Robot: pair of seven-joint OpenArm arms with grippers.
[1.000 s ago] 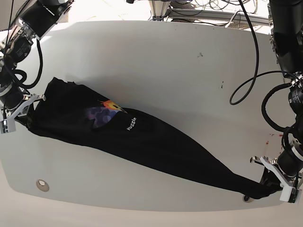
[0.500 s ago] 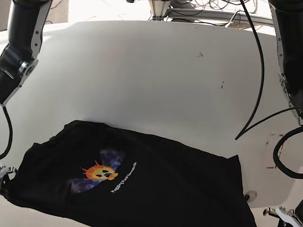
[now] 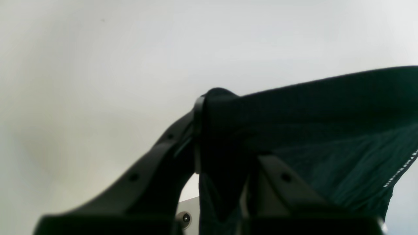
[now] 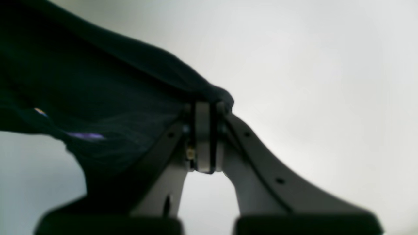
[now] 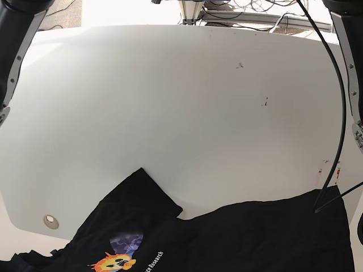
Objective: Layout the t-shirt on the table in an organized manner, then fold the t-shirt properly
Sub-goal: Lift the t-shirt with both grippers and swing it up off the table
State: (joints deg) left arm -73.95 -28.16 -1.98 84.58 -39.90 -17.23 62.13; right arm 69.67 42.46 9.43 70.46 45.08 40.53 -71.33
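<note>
The black t-shirt [image 5: 238, 238] hangs from both my grippers, held up over the near part of the white table [image 5: 170, 113], running off the bottom of the base view. Its colourful print [image 5: 116, 262] shows at the lower left, and a sleeve [image 5: 142, 195] points up the table. Both grippers are below the base view's edge. In the left wrist view my left gripper [image 3: 200, 112] is shut on a bunched edge of the t-shirt [image 3: 326, 124], which stretches off to the right. The right wrist view has my right gripper [image 4: 205, 107] shut on the t-shirt [image 4: 98, 98], whose cloth is pulled taut leftward.
A round metal fitting [image 5: 51, 221] sits near the table's front left corner. Red marks [image 5: 334, 167] show at the right edge, with small dark specks [image 5: 265, 102] further back. Arm links and a black cable [image 5: 332, 113] run down both sides of the base view.
The t-shirt has gone from a diagonal stretched band to a wide spread, lifted higher over the near part of the table. Both grippers have moved out of the bottom of the base view.
</note>
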